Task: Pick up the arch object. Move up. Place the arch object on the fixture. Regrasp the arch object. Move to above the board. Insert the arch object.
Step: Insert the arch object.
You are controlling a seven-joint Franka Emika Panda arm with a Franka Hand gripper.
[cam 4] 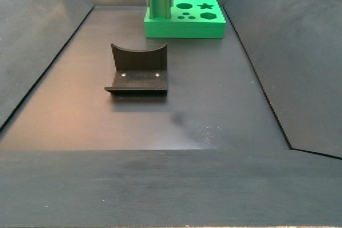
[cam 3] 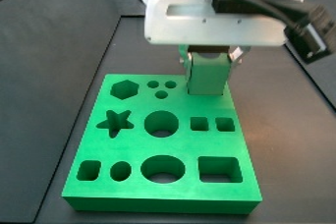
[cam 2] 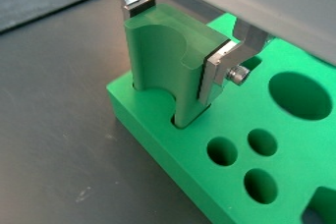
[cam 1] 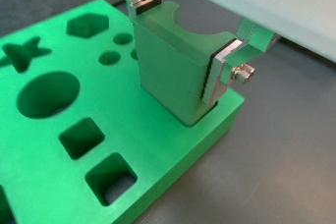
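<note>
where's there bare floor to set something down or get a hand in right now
Most room is the dark floor in front of the fixture, and the strip between the fixture and the board. It is crowded at the board's far corner, where the gripper holds the arch object in its cut-out.

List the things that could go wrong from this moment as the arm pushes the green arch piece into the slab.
1. The tool grips the arch piece with its lower end already in a corner slot of the board; if tilted, it may jam.
2. That slot sits near the board's edge, so hard pushing might shift the board.
3. Opening the tool too early might leave the piece standing proud.
</note>
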